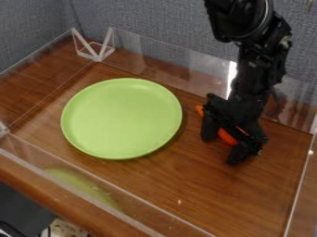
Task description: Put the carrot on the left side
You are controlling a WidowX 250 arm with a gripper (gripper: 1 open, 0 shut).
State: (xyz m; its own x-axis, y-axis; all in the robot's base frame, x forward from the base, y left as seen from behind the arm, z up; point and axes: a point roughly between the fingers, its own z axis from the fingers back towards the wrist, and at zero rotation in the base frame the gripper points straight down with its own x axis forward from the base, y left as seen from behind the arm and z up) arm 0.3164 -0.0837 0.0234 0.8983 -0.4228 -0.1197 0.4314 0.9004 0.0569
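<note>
The carrot (pixel 225 135) shows only as a small orange patch on the wooden table, just right of the lime-green plate (pixel 121 117); the arm hides most of it. My gripper (pixel 229 139) points straight down over it and is open. One finger (pixel 209 126) stands on the carrot's plate side and the other finger (pixel 247 151) on its near right side. The carrot lies between them and neither finger is pressed against it. The plate is empty.
Clear acrylic walls (pixel 186 57) ring the wooden table (pixel 161 180). A white wire stand (pixel 93 43) sits in the far left corner. The right wall (pixel 302 167) runs close to the gripper.
</note>
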